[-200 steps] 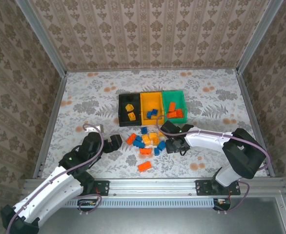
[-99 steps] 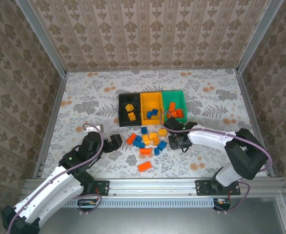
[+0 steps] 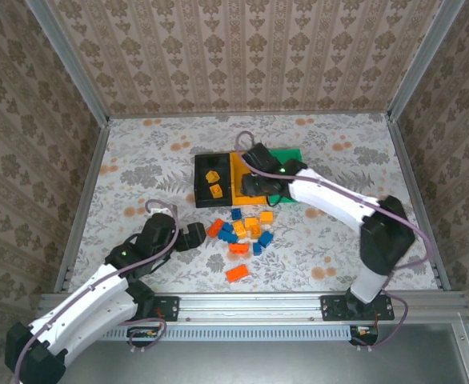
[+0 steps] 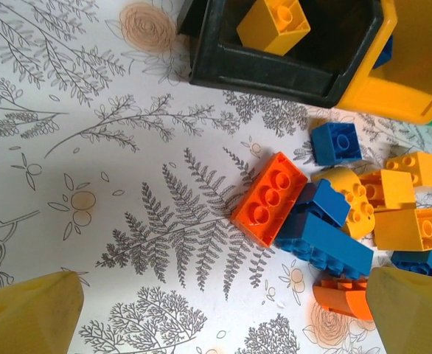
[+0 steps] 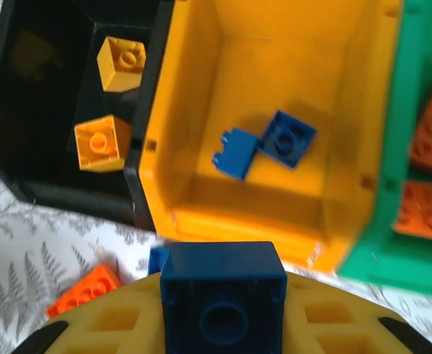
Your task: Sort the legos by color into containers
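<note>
My right gripper (image 3: 253, 186) hangs over the orange-yellow bin (image 5: 201, 221), shut on a blue brick (image 5: 223, 291) with the brick's hollow underside facing the wrist camera. Two blue bricks (image 5: 264, 144) lie in that bin. The black bin (image 3: 203, 182) holds two yellow bricks (image 5: 102, 141). The green bin (image 3: 292, 155) holds red-orange bricks (image 5: 431, 169). My left gripper (image 3: 193, 237) stands open, low over the table just left of the loose pile of legos (image 3: 244, 232). Its nearest piece is a red-orange brick (image 4: 269, 198) leaning on blue bricks (image 4: 325, 240).
One red-orange brick (image 3: 236, 273) lies apart, nearer the front rail (image 3: 250, 302). Metal frame posts and patterned walls close in the table on three sides. Bare floral tabletop (image 3: 138, 168) stretches left of the bins and to the right of the pile.
My right gripper shut on a blue brick at the pile's right edge, lifted it and carried it back and left over the orange-yellow bin. The left arm edged slightly toward the pile.
</note>
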Action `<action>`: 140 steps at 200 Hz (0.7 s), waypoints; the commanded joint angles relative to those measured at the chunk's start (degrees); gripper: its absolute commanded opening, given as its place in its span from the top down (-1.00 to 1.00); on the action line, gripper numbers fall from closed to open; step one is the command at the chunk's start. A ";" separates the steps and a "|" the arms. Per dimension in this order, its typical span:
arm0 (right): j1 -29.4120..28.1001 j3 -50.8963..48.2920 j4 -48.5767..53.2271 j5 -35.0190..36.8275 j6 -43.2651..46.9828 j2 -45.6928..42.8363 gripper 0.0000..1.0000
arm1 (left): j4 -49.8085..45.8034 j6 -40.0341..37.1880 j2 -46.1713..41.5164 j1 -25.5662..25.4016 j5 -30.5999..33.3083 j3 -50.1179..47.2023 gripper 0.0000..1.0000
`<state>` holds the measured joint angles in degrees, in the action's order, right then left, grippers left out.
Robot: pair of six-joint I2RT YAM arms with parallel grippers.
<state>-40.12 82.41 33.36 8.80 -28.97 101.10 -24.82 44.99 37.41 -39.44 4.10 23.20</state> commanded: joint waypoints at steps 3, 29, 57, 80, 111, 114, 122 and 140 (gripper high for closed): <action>1.28 8.08 3.20 2.63 0.86 8.42 0.33 | 1.29 -1.63 0.80 0.46 -2.45 -0.16 -1.00; 2.65 15.00 5.38 3.49 0.41 14.94 0.30 | 2.43 -1.99 1.76 0.51 -3.46 -0.61 -0.99; 3.71 18.34 6.29 2.79 -0.29 17.91 0.14 | 4.32 -2.57 3.64 0.51 -4.54 -0.63 -1.00; 3.82 19.15 6.27 2.47 -0.32 17.57 -0.27 | 6.80 -3.77 6.07 0.57 -6.62 -0.36 -1.00; 3.86 16.53 5.35 1.97 -0.76 13.83 -0.46 | 9.44 -7.47 10.45 -0.88 -11.84 1.68 -1.00; 3.90 15.96 5.16 1.87 -0.80 13.37 -0.47 | 9.32 -8.03 10.95 -1.36 -12.01 2.18 -1.00; 3.91 14.01 4.41 1.45 -1.16 11.75 -0.49 | 8.47 -9.83 12.25 -3.66 -11.86 3.58 -1.00; 4.36 8.90 2.63 0.39 -2.22 8.26 -0.52 | 4.97 -13.39 16.39 -10.24 -9.76 7.04 -1.00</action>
<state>-36.03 96.14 36.95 10.13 -29.45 115.59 -17.98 38.46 50.39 -43.75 -4.73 25.08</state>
